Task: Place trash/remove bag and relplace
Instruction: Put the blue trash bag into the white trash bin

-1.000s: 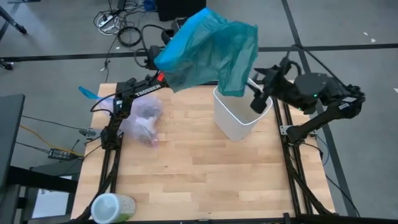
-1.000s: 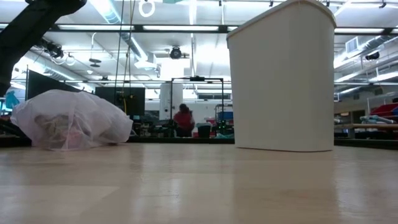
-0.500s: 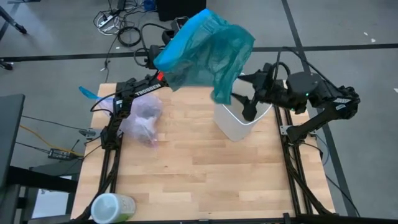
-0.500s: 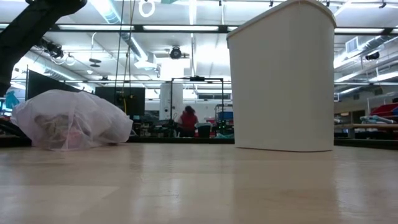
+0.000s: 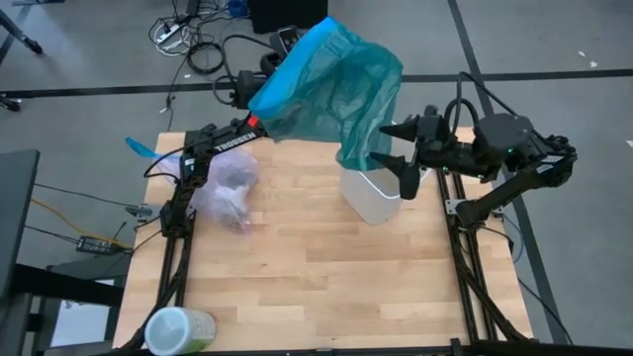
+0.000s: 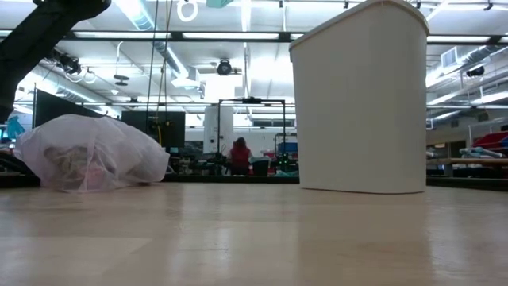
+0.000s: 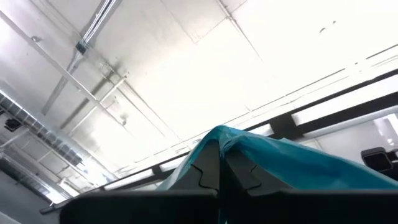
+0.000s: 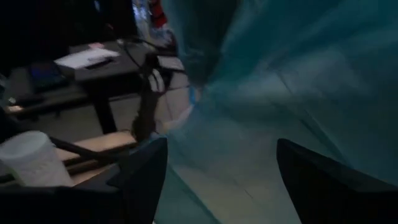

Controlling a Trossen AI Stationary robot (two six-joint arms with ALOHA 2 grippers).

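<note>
Grey flooring with black tape lines and a tangle of cables surrounds the pale wooden surface (image 5: 316, 267), and the level view across it looks into a bright workshop where a person (image 6: 239, 153) in red stands far back. Near the far right corner of the surface stands a white bin (image 5: 374, 193), tall and plain in the low view (image 6: 359, 99). Near the far left edge lies the bag (image 5: 227, 188), a thin pale pink-lavender liner bunched into a closed bundle with the trash (image 6: 75, 167) showing dimly through its skin as crumpled scraps; it rests on the wood well apart from the bin. The left end effector (image 7: 221, 180) is raised above the far edge of the surface, its fingers pressed together and pinching the upper edge of a teal-green bag (image 5: 331, 84), which hangs open and billowing toward the bin, its lower corner just over the bin's rim. The right end effector (image 5: 399, 153) reaches in from the right edge above the bin, fingers spread wide, one on either side of the teal bag's lower edge; its wrist view is filled by that teal plastic (image 8: 292, 81) between the two dark fingers (image 8: 146, 171). At the near left corner stands a pale green lidded container (image 5: 178, 331).
</note>
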